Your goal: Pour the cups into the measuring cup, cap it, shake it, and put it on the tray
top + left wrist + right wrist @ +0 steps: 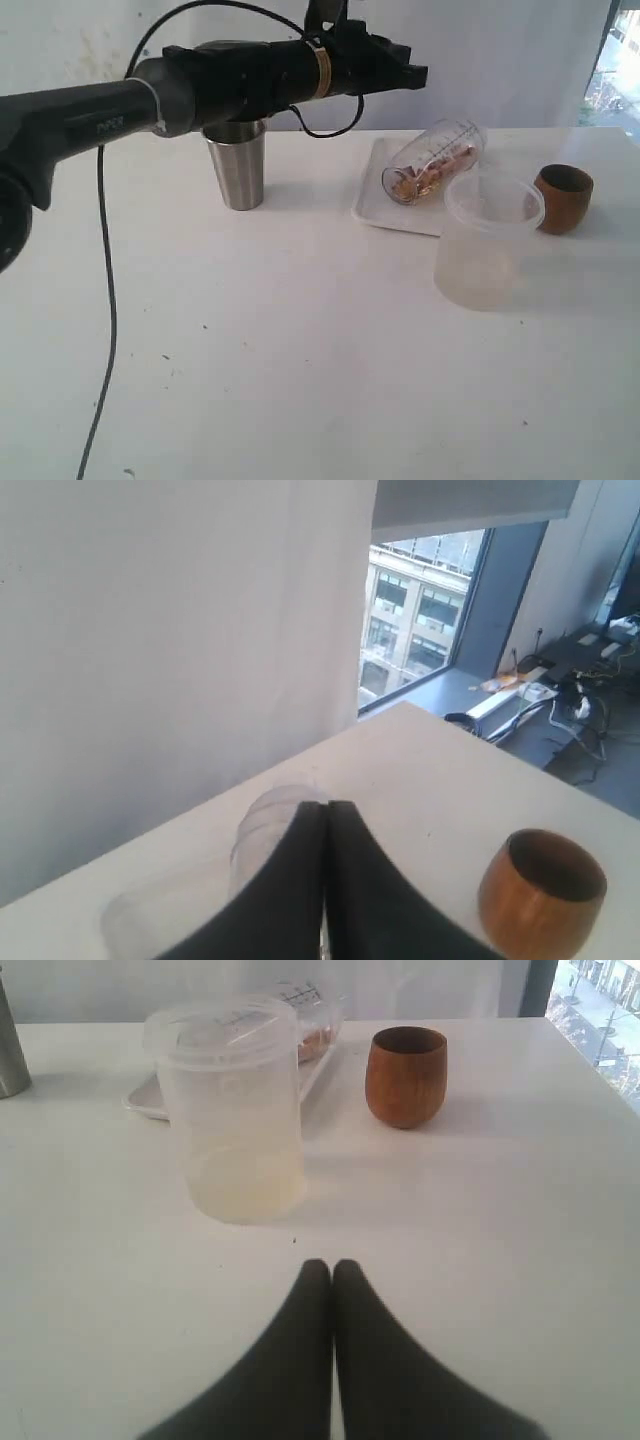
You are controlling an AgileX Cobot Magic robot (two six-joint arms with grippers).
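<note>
My left claw (326, 805): fingers pressed together, nothing between them, up above the table. My right claw (331, 1265): same, closed and empty. Measuring cup (435, 160) lies on its side on the tray (372, 205), brown bits inside, below my left claw, untouched. Frosted container (488, 240) stands between it and my right claw.
</note>
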